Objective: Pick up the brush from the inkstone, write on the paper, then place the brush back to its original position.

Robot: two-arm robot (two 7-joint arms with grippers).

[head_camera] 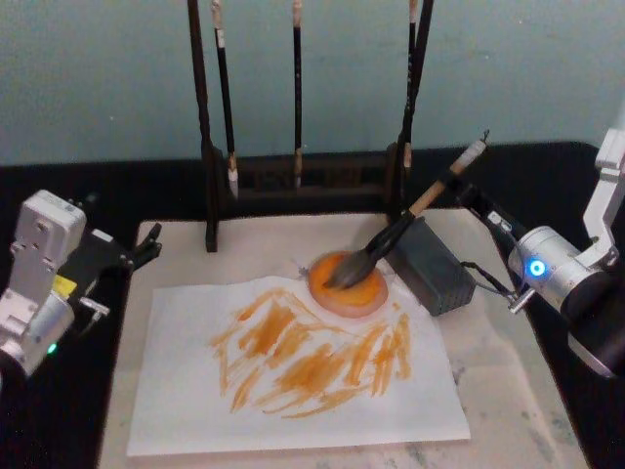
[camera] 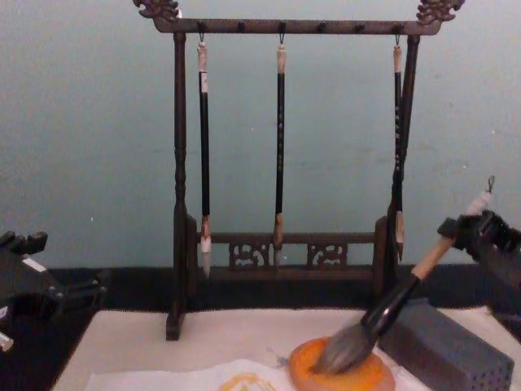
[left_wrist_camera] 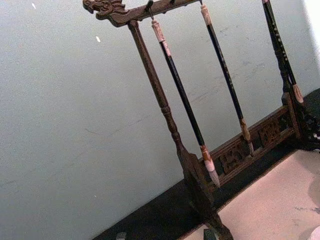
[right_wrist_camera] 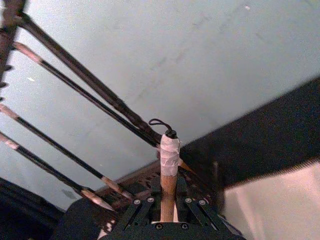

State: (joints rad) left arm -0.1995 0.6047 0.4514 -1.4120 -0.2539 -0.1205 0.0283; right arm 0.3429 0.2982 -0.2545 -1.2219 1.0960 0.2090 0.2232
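Brush just grasped, writing comes next.
The paper bears orange strokes. The left gripper is parked leftward, fingers spread and empty. The right gripper has its fingers clasping the brush high on the handle, tilting it so the bristles rest in the inkstone.

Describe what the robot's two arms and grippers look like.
The left arm has a boxy white-grey wrist housing with a yellow label and a small green light, ending in a black left gripper. The right arm has a rounded silver wrist with a glowing blue ring, a thin black cable looped beside it and a white link above, ending in a slim black right gripper.
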